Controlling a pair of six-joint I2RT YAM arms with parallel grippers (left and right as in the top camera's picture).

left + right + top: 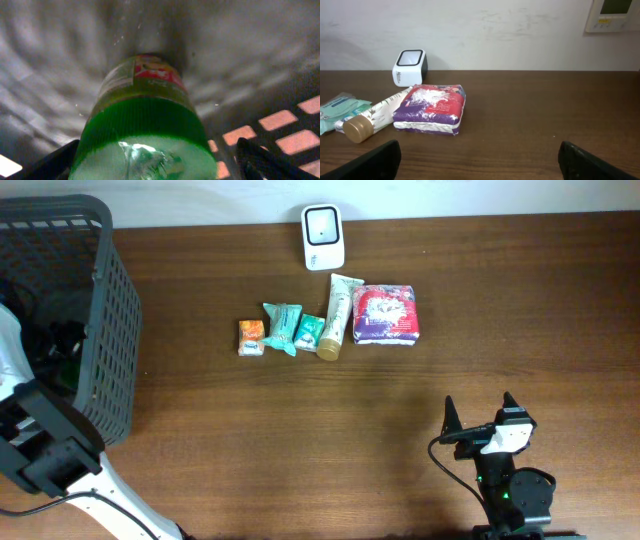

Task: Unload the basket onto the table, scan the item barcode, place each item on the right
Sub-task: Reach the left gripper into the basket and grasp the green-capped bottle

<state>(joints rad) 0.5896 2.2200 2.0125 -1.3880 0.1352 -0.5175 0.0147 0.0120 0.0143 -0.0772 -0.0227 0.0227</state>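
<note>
In the left wrist view a green bottle (145, 125) with a red and yellow label stands upright inside the dark mesh basket (105, 320). My left gripper (155, 167) is open, its fingers on either side of the bottle; basket floor shows between the right finger (265, 160) and the bottle. From overhead the basket partly hides this gripper. The white barcode scanner (323, 237) (410, 66) stands at the table's back edge. My right gripper (480, 412) (480, 162) hovers open and empty over the near right of the table.
In front of the scanner lie in a row an orange packet (251, 337), two teal packets (283, 328), a cream tube (340, 315) with a gold cap, and a purple and red pack (386, 314) (432, 107). The basket stands at the table's left end.
</note>
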